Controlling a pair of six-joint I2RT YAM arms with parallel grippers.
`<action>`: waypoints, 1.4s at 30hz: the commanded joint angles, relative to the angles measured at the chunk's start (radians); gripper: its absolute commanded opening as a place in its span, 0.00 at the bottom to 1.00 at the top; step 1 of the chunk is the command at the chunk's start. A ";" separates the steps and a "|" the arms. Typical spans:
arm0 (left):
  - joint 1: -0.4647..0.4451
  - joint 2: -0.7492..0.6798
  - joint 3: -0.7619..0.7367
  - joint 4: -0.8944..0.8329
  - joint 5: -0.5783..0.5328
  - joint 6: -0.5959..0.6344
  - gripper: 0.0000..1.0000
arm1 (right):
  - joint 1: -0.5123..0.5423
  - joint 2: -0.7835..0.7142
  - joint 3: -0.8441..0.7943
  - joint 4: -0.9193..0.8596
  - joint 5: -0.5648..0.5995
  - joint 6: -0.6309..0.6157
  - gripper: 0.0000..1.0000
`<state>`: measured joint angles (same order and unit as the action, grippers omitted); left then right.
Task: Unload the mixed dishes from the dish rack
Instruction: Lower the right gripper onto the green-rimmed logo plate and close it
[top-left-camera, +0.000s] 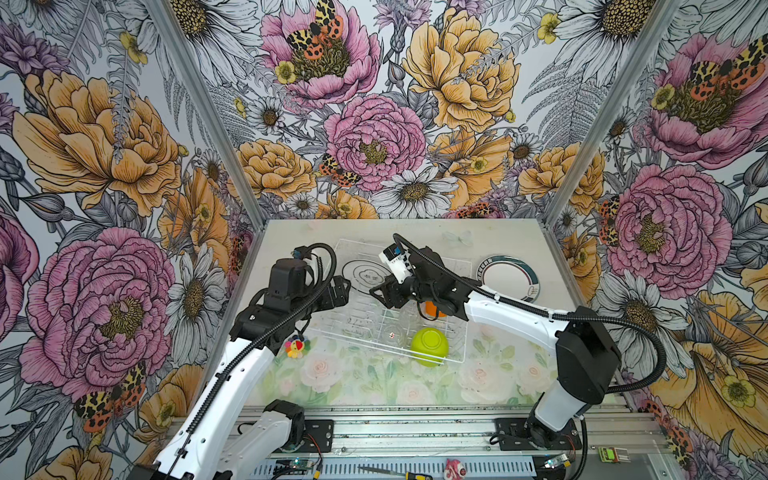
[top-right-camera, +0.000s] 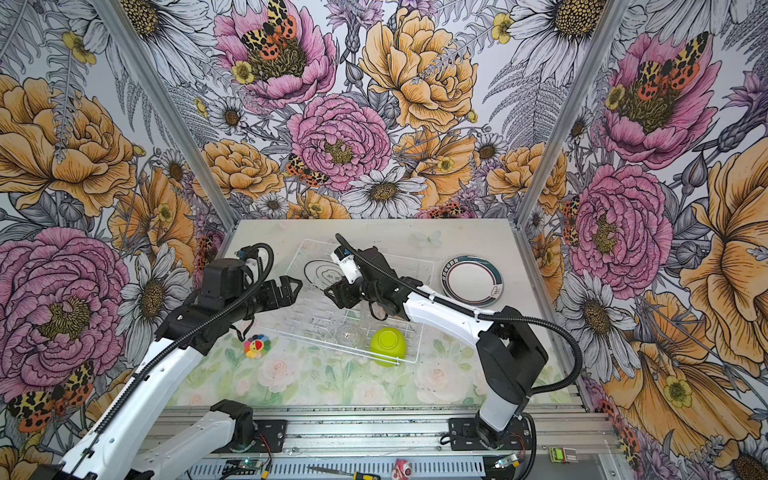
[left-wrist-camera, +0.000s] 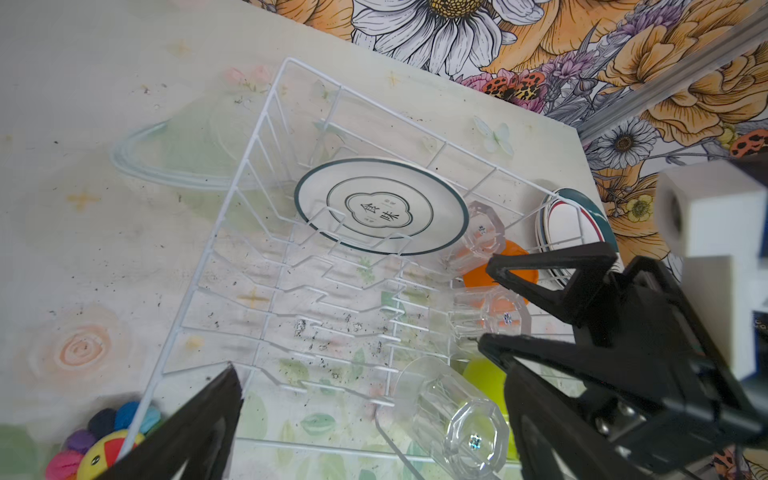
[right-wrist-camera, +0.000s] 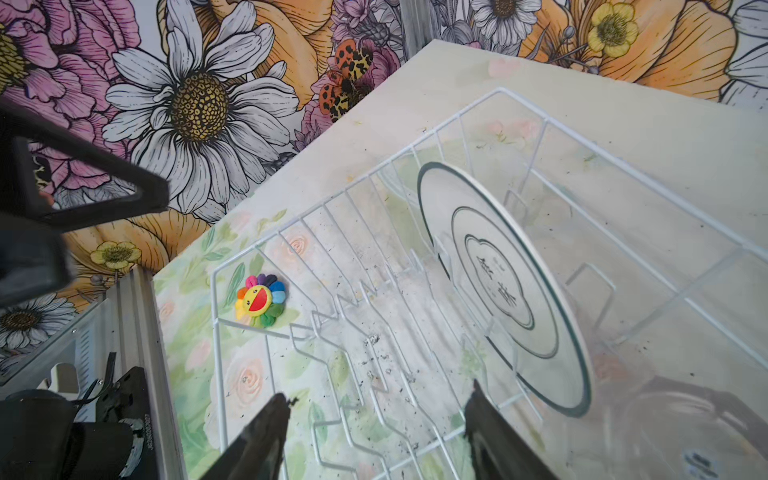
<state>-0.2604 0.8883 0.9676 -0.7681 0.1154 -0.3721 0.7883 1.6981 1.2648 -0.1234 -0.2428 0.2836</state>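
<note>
Dish rack (top-left-camera: 386, 345) is sitting mid-table, carrying most of its load. Left gripper (top-left-camera: 341, 293) is hovering over its left end, jaws gaping wide, empty. An upright plate (top-left-camera: 365, 276) is leaning inside; the right gripper (top-left-camera: 379, 297) is hanging just beside it, jaws partly apart, gripping nothing. Clear cups (left-wrist-camera: 453, 415), an orange bowl (top-left-camera: 432, 309) and a lime-green bowl (top-left-camera: 429, 345) are lying at the right end. Only the stack of rimmed plates (top-left-camera: 511, 278) resting on the table (top-left-camera: 519, 237) beyond is looking unloaded, so most work is remaining
</note>
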 joint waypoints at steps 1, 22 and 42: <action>0.031 -0.086 -0.049 -0.037 0.054 0.065 0.99 | -0.001 0.013 0.055 0.011 0.128 0.020 0.68; 0.051 -0.207 -0.243 0.043 0.018 0.072 0.99 | -0.050 0.246 0.254 -0.100 0.086 -0.110 0.64; 0.177 -0.125 -0.253 0.086 0.123 0.081 0.99 | -0.082 0.280 0.293 -0.114 0.042 -0.169 0.43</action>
<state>-0.0982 0.7589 0.7189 -0.7136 0.1963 -0.3031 0.7116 1.9919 1.5501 -0.2443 -0.2066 0.1226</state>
